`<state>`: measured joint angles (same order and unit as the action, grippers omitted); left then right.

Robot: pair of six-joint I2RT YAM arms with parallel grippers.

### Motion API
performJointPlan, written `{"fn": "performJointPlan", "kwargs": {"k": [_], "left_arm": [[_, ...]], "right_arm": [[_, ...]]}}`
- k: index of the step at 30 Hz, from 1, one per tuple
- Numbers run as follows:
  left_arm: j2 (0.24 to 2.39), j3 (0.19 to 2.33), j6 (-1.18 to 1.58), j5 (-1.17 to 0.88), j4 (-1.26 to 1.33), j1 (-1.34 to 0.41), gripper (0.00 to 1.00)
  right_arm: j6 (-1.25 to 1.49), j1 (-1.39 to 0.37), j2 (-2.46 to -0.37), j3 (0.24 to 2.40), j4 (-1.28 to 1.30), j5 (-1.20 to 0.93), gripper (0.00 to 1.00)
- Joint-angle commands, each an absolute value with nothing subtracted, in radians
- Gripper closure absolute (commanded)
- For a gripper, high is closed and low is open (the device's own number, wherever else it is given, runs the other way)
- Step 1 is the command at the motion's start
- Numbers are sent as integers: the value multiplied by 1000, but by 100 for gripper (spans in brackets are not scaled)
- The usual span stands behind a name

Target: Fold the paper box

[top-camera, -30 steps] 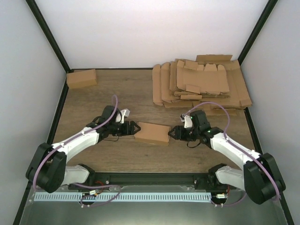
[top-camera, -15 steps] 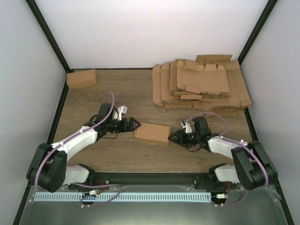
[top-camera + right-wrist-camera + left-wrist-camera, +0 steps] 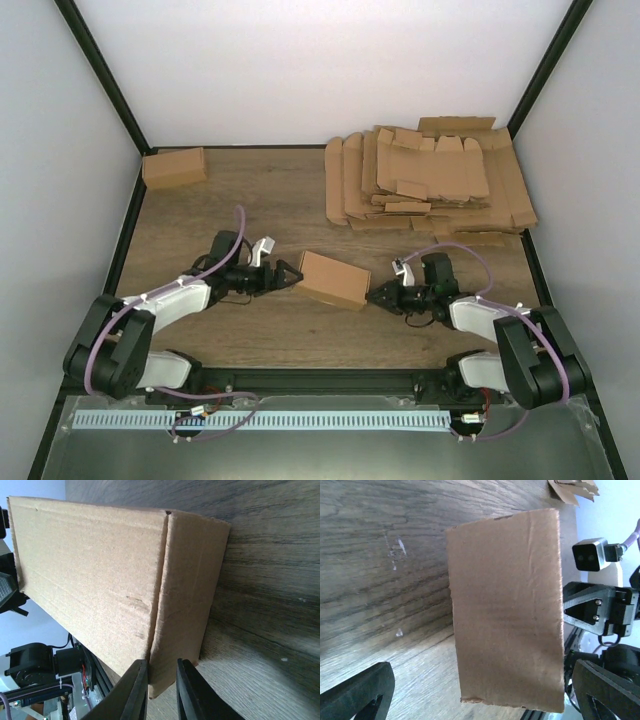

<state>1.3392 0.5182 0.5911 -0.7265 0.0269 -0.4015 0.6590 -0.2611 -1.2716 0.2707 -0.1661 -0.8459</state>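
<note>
The folded brown paper box [image 3: 332,280] lies skewed on the wooden table between both arms. My left gripper [image 3: 291,272] is open just off its left end. In the left wrist view the box [image 3: 507,605] sits ahead of the wide-spread left gripper [image 3: 482,696], with neither finger touching it. My right gripper [image 3: 378,297] is at the box's near right corner. In the right wrist view the right gripper [image 3: 161,690] is nearly closed, its narrow gap pinching the lower edge of the box's end panel [image 3: 187,590].
A pile of flat cardboard blanks [image 3: 430,180] lies at the back right. One finished box [image 3: 174,167] sits at the back left corner. Dark frame posts and white walls close in the table on three sides.
The box has turned, its left end now farther back and its right end nearer. My left gripper opened wider beside the box's left end. My right gripper stays at the right corner.
</note>
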Motion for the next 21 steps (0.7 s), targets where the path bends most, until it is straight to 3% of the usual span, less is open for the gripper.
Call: {"fn": "performJointPlan", "kwargs": {"k": [1, 19, 21], "left_arm": [[1359, 511, 619, -812, 153, -396, 0], [1480, 558, 650, -915, 291, -395, 2], [1494, 581, 643, -921, 280, -396, 6]], "right_arm": [[628, -253, -1265, 247, -124, -815, 83], [591, -253, -1278, 288, -90, -810, 82], [588, -252, -1280, 292, -88, -810, 82]]}}
